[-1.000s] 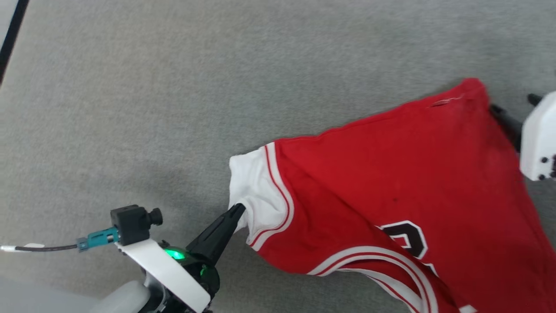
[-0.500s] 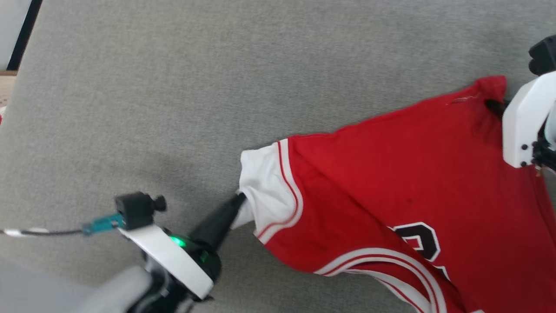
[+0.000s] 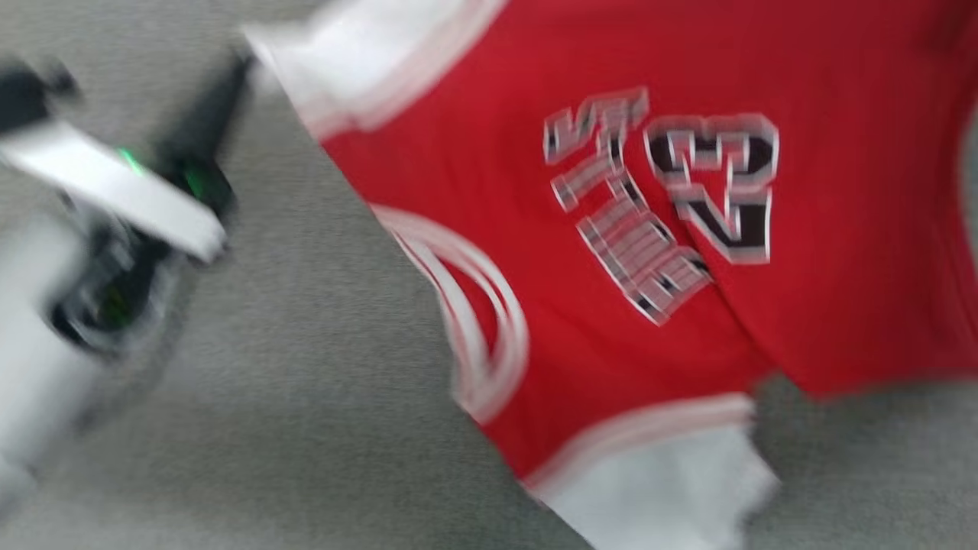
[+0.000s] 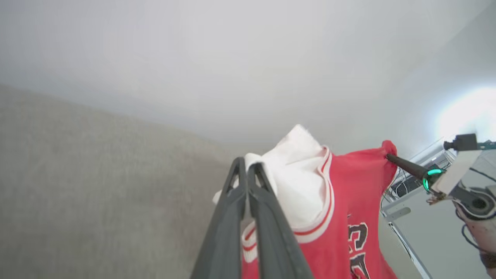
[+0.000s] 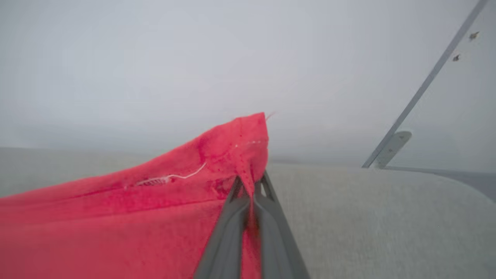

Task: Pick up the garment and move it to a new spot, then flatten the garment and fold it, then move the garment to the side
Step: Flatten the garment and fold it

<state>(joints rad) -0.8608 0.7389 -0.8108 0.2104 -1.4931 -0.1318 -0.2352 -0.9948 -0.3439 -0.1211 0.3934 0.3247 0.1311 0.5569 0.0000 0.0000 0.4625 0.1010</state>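
Grey textured surface (image 3: 306, 428): head view, 6 to 9 o'clock. Pale blank wall (image 4: 193, 58): left wrist view, 12 o'clock. Bright glare patch (image 4: 465, 112): same view, 3 o'clock. Slanted metal strip (image 5: 422, 85) with oval foot: right wrist view, 2 o'clock.

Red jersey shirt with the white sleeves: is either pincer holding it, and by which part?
Both hold the red jersey T-shirt: the left pincer pinches its white sleeve, the right pincer a red corner.
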